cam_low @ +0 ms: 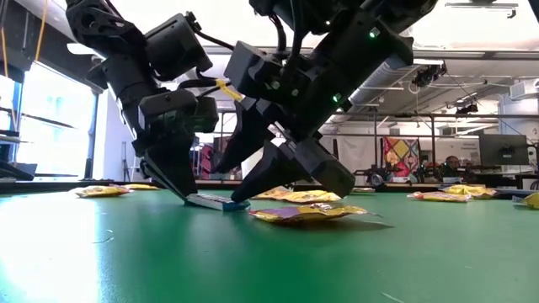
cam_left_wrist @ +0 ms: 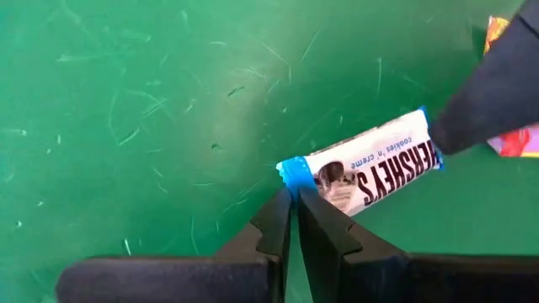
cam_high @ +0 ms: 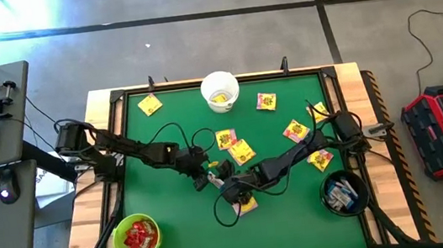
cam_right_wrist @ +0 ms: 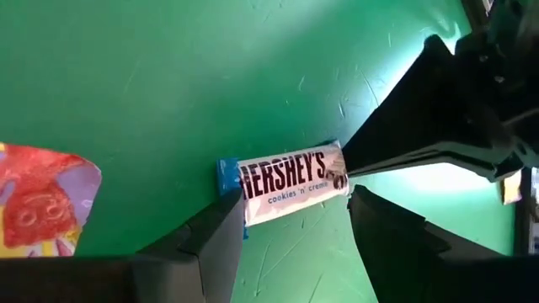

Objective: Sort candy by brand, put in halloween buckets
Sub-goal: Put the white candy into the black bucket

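A narrow white-and-blue wrapped chocolate bar (cam_left_wrist: 370,171) lies flat on the green felt tabletop (cam_high: 175,231), near its middle and somewhat toward the front edge, with both dark arms meeting over it. The bar's long axis runs from one gripper to the other, with the left tool at one end and the right tool's fingers near both ends. The left gripper (cam_left_wrist: 294,202) has its two fingers pressed together, pinching the blue crimped end of the wrapper; in the low view that end looks held down at the cloth, not lifted. The right gripper (cam_right_wrist: 295,220) has its fingers spread wide, one at the far blue end of the bar and the other beside the end the left gripper holds, so the bar lies lengthwise in the gap. To my eye this is a hand-over: the right gripper would need to close along or across the bar. The small round black plastic bucket (cam_high: 344,193), already holding similar bars, stands near the front right corner, on the right arm's side. A yellow packet with pink print (cam_low: 307,213) lies just beside the grippers.
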Action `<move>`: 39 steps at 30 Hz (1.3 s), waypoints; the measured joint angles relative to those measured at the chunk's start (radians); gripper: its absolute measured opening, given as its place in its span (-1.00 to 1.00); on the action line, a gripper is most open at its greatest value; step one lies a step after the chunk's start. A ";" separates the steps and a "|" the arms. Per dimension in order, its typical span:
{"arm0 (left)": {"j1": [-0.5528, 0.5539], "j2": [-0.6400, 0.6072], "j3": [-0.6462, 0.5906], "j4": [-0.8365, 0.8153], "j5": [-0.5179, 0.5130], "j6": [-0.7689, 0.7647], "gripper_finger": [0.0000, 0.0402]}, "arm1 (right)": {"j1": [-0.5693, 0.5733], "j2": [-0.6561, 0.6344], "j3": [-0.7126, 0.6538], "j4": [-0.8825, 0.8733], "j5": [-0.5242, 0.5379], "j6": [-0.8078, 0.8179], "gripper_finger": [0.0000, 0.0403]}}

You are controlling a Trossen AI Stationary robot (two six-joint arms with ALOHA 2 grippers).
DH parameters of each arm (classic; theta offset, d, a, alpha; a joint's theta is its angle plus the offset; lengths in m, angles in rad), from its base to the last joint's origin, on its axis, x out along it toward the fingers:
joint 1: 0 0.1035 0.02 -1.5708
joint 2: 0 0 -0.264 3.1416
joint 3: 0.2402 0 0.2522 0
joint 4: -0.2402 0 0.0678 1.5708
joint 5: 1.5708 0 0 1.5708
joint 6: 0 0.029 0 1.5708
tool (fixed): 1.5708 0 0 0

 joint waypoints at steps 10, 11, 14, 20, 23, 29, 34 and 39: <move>0.008 0.000 -0.001 -0.010 0.002 0.029 -0.91 | 0.008 -0.010 0.000 -0.048 0.022 0.059 0.01; 0.008 0.000 -0.001 -0.013 -0.002 0.028 -0.91 | 0.009 -0.012 0.000 -0.047 0.027 0.059 0.01; 0.008 -0.002 -0.001 -0.021 -0.016 0.035 -0.91 | 0.012 -0.022 -0.001 -0.054 0.030 0.065 0.01; 0.012 -0.006 -0.001 -0.028 -0.021 0.049 -0.91 | 0.012 -0.023 -0.001 -0.069 0.025 0.094 0.01; 0.012 -0.006 -0.001 -0.036 -0.025 0.057 -0.91 | 0.013 -0.023 -0.001 -0.083 0.033 0.110 0.01; 0.013 -0.044 -0.005 -0.069 -0.014 0.060 -0.91 | 0.006 -0.030 -0.001 -0.097 0.014 0.195 0.01; 0.013 -0.068 -0.005 -0.126 -0.035 0.047 -0.91 | 0.000 -0.030 -0.001 -0.109 -0.031 0.245 0.01; -0.003 -0.053 -0.003 -0.117 -0.052 0.022 -0.91 | -0.007 -0.029 -0.001 -0.107 -0.032 0.263 0.01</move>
